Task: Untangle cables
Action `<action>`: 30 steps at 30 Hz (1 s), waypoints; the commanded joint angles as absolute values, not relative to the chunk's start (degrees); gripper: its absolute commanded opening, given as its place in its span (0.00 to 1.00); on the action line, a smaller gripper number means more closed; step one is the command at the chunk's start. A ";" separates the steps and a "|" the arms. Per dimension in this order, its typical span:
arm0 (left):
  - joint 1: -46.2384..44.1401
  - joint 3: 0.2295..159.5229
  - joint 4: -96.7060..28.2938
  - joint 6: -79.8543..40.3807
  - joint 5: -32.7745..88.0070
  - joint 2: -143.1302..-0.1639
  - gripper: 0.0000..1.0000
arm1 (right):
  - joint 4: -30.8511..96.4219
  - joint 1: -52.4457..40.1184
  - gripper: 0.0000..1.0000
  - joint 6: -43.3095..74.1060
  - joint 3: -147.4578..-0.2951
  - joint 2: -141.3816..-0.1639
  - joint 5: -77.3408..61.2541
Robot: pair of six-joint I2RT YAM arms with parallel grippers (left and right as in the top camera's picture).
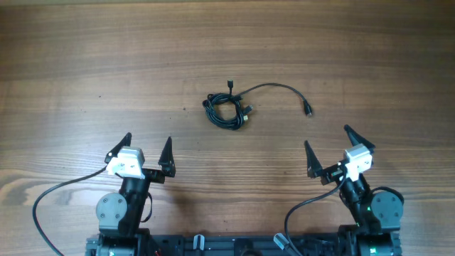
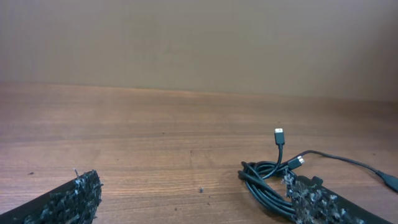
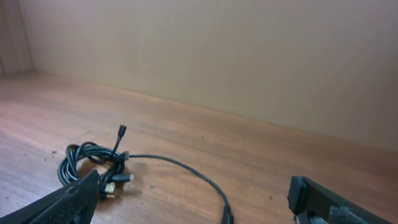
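cables [image 1: 226, 112]: thin black cords, knotted into small coiled bundle, flat on tabletop [image 1: 85, 71] near centre. loose strand [image 1: 277, 85] exits bundle right side, arcs away, ends in dark plug well clear of coil. short end [image 1: 230, 88] pokes out far side, small plug at tip. metal-tipped plug [image 1: 247, 110] at coil's right edge.

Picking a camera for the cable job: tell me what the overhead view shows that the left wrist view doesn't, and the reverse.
Only overhead: the right hand, open and short of the cords. Only left wrist: the plain wall behind the table. Both: the coiled cables, the wooden table, and the left hand, open and holding nothing.
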State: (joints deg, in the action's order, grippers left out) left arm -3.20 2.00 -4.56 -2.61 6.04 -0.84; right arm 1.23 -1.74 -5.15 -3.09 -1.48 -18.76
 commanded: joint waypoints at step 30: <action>-8.45 67.72 -41.30 -25.04 22.76 -78.30 0.84 | 47.05 -2.07 1.00 0.21 -76.03 -70.72 -34.39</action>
